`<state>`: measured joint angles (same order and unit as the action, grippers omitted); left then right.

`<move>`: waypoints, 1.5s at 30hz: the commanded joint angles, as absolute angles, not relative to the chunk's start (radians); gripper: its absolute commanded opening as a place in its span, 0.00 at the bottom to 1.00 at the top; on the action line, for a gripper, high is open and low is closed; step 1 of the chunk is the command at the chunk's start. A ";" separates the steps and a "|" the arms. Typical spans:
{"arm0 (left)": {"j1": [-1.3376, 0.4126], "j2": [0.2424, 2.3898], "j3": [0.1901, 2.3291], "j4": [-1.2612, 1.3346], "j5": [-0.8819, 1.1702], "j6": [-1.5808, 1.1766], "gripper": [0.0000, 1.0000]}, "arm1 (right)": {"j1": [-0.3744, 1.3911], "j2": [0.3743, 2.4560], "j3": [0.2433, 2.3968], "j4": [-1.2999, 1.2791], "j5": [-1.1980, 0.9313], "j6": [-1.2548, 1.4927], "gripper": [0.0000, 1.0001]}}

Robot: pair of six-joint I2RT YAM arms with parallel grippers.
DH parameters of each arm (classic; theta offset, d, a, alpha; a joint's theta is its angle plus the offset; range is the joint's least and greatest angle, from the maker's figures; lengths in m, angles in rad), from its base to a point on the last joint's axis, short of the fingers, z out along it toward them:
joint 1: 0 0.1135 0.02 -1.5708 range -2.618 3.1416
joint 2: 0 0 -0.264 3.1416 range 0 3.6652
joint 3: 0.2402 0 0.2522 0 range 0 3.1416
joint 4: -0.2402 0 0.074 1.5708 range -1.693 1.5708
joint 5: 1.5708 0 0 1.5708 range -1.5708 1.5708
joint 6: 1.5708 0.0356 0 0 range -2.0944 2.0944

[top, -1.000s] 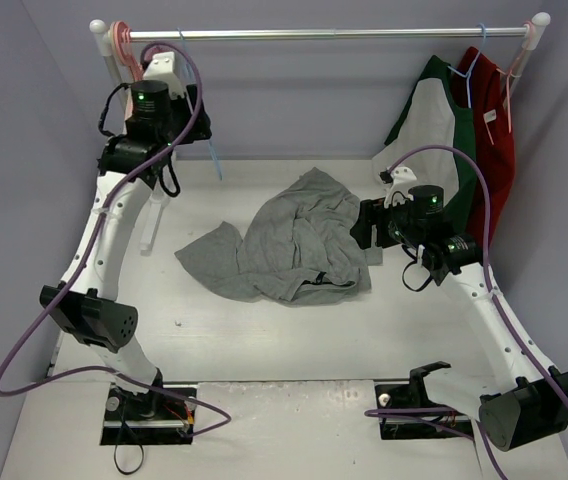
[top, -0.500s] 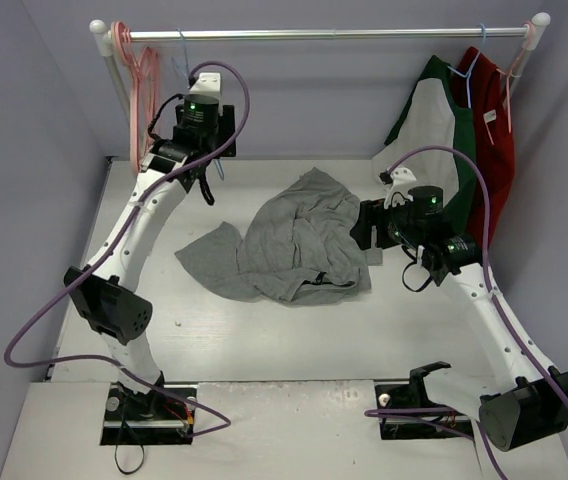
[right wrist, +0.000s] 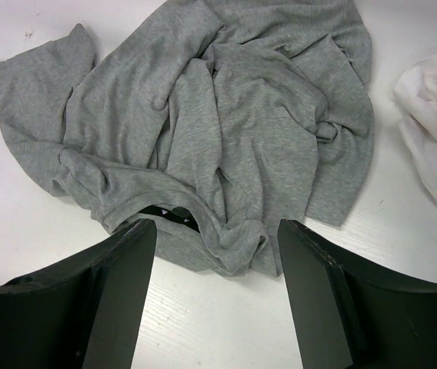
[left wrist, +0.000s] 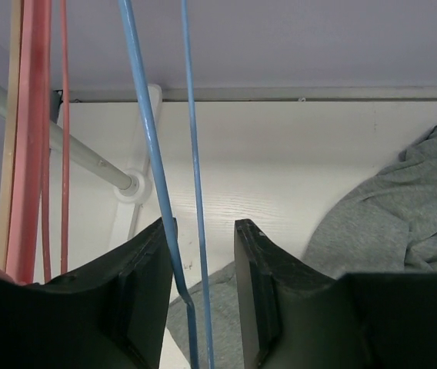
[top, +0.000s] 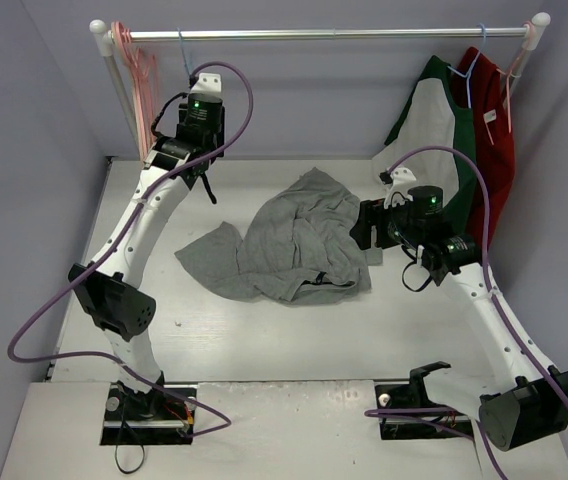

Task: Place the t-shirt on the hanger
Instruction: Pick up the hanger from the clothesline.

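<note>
The grey t-shirt point(top: 294, 240) lies crumpled on the white table, and also shows in the right wrist view point(right wrist: 218, 131). My right gripper point(top: 359, 225) hovers open over its right edge, its jaws well above the cloth. The thin light-blue hanger point(top: 185, 58) hangs from the rail at the left. My left gripper point(top: 196, 120) is raised to it. In the left wrist view two blue hanger wires point(left wrist: 149, 131) run down between my open fingers point(left wrist: 201, 223). The left wire lies against the left finger.
Pink hangers point(top: 142, 70) hang at the rail's left end, just left of my left gripper point(left wrist: 34, 138). The metal rail point(top: 334, 33) spans the back. A white-and-green shirt point(top: 434, 120) and a red garment point(top: 494, 130) hang at the right. The rack's post foot point(left wrist: 130, 184) is below.
My left arm has swung right and down from the pink hangers to the blue hanger, whose wires now sit between the jaws. The right arm and t-shirt have not moved.
</note>
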<state>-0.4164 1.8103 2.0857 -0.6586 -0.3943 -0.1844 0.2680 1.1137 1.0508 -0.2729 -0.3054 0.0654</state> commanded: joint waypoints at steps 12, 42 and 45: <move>-0.402 1.743 2.138 -0.679 -0.419 -0.172 0.29 | 0.267 1.120 1.063 -0.218 -0.327 0.075 0.66; -0.383 1.712 2.198 -0.770 -0.356 -0.172 0.00 | 0.267 1.100 1.054 -0.216 -0.334 0.081 0.66; -0.383 1.665 2.166 -0.706 -0.313 -0.146 0.00 | 0.267 1.097 1.057 -0.216 -0.331 0.081 0.66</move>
